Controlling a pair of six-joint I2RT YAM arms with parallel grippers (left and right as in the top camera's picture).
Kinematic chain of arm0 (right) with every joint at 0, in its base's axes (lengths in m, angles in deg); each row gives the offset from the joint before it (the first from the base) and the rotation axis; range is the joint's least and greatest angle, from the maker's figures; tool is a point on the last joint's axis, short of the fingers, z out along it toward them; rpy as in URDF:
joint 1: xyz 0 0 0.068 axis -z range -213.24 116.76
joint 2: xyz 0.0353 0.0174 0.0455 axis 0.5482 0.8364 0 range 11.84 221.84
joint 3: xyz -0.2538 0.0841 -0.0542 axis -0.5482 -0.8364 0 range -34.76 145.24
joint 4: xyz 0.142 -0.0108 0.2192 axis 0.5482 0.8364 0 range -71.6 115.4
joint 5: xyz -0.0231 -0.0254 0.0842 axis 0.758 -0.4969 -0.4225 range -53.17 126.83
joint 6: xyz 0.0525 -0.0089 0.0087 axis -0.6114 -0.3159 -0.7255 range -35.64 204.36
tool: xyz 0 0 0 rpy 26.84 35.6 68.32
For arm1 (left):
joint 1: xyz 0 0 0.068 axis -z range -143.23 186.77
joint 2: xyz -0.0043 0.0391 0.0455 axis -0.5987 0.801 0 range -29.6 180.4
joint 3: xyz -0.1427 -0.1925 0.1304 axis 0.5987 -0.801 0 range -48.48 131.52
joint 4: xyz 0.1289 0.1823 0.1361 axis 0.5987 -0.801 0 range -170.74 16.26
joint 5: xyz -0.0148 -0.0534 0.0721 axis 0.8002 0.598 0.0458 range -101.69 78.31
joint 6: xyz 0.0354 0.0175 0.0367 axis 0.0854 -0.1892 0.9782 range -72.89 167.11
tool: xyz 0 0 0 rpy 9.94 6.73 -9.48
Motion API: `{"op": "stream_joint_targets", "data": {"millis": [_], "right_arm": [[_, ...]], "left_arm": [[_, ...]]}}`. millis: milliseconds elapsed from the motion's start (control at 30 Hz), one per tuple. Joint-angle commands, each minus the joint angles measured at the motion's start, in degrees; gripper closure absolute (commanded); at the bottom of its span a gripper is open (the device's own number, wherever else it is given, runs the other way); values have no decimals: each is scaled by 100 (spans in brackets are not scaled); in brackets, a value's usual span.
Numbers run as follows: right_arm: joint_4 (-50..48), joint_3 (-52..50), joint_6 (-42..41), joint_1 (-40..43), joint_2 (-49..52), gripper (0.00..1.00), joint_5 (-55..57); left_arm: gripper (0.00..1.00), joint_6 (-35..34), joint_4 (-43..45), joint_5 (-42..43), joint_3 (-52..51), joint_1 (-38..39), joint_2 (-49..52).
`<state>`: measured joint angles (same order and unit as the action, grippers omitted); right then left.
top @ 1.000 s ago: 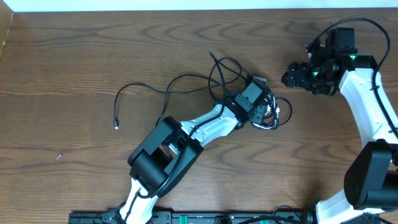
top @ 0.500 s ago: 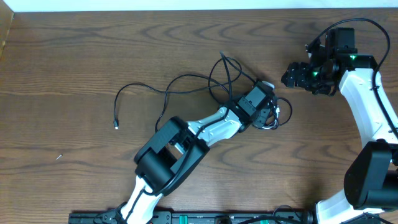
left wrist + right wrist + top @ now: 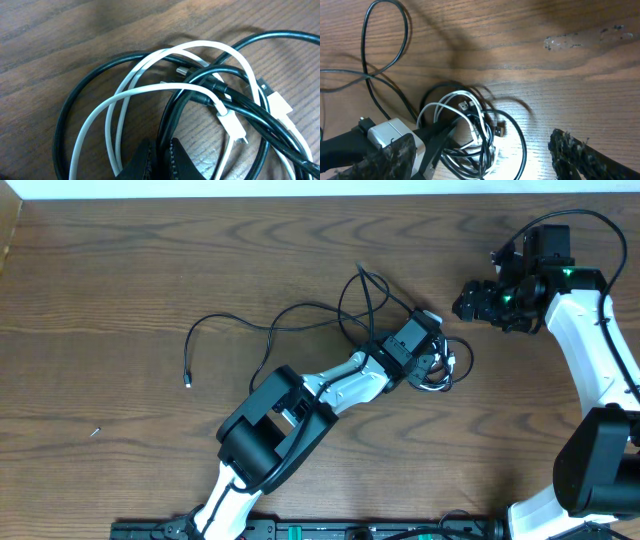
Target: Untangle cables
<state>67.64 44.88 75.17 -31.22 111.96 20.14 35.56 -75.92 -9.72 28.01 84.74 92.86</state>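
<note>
The cables lie in one small bundle (image 3: pixel 442 366) right of the table's middle. The black cable (image 3: pixel 67 107) loops round the white cable (image 3: pixel 200 45), and both cross over each other several times. My left gripper (image 3: pixel 162 152) reaches into the bundle and is shut on one black strand. From the bundle the black cable (image 3: pixel 232 318) runs left in loose loops to a small plug end (image 3: pixel 187 380). My right gripper (image 3: pixel 482 150) hovers above the bundle, open wide with nothing between its fingers; in the overhead view the right gripper (image 3: pixel 470 302) sits up and right of the tangle.
The wooden table (image 3: pixel 120 260) carries the cables. A tiny light speck (image 3: pixel 95 432) lies at the left front. The right arm (image 3: pixel 590 350) stands along the right edge. A white USB plug (image 3: pixel 234 127) lies inside the tangle.
My left gripper slid slightly right into the bundle and then shut on a black strand. The black loops above it shifted a little right. The right arm stayed still.
</note>
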Motion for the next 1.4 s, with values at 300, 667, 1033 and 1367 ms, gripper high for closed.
{"op": "stream_joint_targets", "data": {"millis": [300, 667, 1033, 1367], "right_arm": [[-22, -52, 125, -22, 33, 17, -417], [-299, 101, 715, 4, 20, 19, -2426], [-411, 181, 715, -35, 11, 20, -3862], [-575, 179, 664, -317, 13, 21, -4061]], "left_arm": [[92, 166, -527, 151, -35, -284, -2223], [92, 142, -1843, 791, -35, -883, -3056], [92, 146, -2004, 221, -35, -1587, -2997], [93, 168, -1980, -120, -35, -1587, -2813]]}}
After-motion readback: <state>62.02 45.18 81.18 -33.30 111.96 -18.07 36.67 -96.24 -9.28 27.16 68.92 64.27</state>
